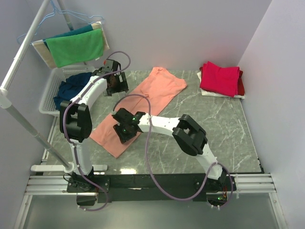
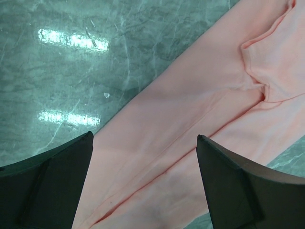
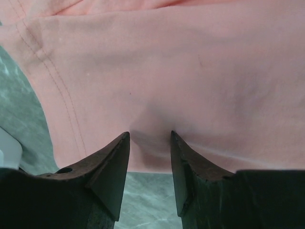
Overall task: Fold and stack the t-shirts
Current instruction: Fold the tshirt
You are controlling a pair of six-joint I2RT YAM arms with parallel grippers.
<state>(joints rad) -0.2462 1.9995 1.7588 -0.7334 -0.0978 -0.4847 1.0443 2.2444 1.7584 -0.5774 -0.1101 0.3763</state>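
A salmon-orange t-shirt [image 1: 157, 88], folded into a long strip, lies diagonally across the marble table. My left gripper [image 1: 114, 82] hovers open by the strip's far left side; in the left wrist view [image 2: 144, 135] its jaws stand wide apart above the shirt [image 2: 190, 95], holding nothing. My right gripper [image 1: 125, 128] is down on the strip's near end. In the right wrist view [image 3: 150, 132] its fingertips press on the shirt [image 3: 167, 62] close to its edge, jaws partly apart, with the cloth puckered between them. Folded crimson and red t-shirts [image 1: 220, 78] are stacked at the back right.
A white basket [image 1: 50, 93] at the left edge holds a dark navy shirt [image 1: 71, 88]. Above it a green cloth [image 1: 76, 47] hangs over teal and beige cloths on a rack. A white pole [image 1: 24, 124] slants along the left side. Grey walls close the back and right.
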